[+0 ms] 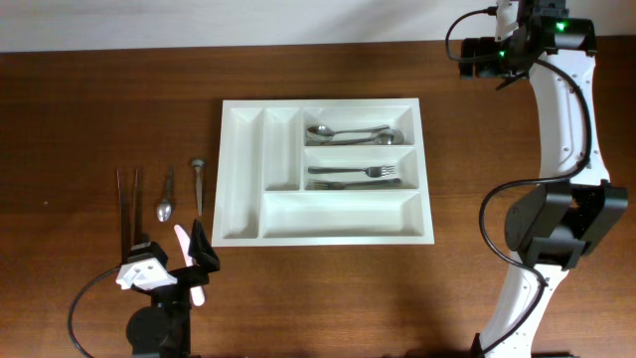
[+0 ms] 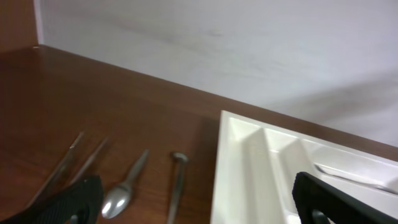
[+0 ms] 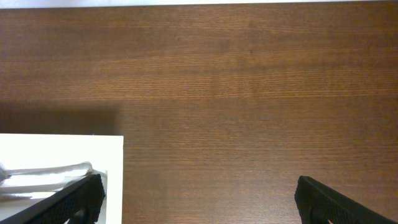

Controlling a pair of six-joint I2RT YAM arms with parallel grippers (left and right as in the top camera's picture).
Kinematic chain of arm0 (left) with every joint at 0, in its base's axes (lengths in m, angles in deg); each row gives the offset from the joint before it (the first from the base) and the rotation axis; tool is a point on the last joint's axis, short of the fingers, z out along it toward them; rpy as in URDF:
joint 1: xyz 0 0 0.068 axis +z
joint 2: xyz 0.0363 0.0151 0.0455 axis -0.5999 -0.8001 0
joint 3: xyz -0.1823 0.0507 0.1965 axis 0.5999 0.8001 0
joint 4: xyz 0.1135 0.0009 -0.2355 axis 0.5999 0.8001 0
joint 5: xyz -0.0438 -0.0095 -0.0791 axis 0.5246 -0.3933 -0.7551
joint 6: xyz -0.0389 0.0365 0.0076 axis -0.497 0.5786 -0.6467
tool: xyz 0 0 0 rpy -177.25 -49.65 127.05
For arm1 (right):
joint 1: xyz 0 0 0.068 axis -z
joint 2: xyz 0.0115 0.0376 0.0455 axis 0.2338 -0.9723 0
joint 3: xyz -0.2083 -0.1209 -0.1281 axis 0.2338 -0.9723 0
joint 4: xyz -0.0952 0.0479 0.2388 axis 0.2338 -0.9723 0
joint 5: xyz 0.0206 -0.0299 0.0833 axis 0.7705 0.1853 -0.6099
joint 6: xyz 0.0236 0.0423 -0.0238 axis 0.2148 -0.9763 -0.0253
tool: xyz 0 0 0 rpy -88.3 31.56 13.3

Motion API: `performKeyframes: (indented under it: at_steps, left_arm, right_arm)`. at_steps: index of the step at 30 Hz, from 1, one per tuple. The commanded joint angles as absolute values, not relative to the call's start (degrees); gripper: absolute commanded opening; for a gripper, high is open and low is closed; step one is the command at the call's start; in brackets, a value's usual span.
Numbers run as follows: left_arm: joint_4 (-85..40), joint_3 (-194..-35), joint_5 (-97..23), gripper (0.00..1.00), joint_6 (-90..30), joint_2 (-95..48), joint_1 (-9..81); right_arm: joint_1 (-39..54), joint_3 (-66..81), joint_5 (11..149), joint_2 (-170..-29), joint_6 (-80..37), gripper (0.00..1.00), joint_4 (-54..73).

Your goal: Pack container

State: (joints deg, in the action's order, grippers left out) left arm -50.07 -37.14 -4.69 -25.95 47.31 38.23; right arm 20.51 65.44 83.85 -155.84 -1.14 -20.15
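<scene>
Left hand (image 2: 196, 202) and right hand (image 3: 199, 199) hover (both spread wide).

Counter: dark brown wood-grain counter (image 1: 89, 89), evenly lit.
Wall: plain white wall (image 2: 236, 43) along its far edge.

Arms apart, jaws wide.
We see left gripper (image 2: 199, 208) at 7 o'clock, right gripper (image 3: 199, 202) at 1 o'clock, both empty.

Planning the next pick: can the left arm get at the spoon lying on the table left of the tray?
Probably yes. The spoon lies bare on the table just ahead of the left arm's open fingers, with nothing over it.
</scene>
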Motion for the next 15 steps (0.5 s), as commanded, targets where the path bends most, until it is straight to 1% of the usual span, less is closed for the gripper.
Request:
performKeyframes:
  at_steps: [1, 6, 11, 15]
  left_arm:
    - [-48.60, -38.95, -11.09, 0.99, -25.90, 47.36, 38.38]
    - [-35.53, -50.25, -8.93, 0.99, -25.86, 40.67, 38.53]
    - [-26.11, -70.62, -0.49, 0.99, -22.08, 22.88, 38.53]
    - [-13.74, -90.10, 2.48, 0.99, -17.97, 5.39, 38.53]
  right_arm:
    - [20.31, 66.43, 83.74, -154.42, -1.62, 0.99, -20.17]
    - [20.31, 66.43, 83.74, -154.42, -1.62, 0.99, -20.17]
    - [20.31, 66.43, 83.74, -154.42, -1.62, 0.99, -20.17]
    - [20.31, 66.43, 83.74, -154.42, -1.62, 0.99, -20.17]
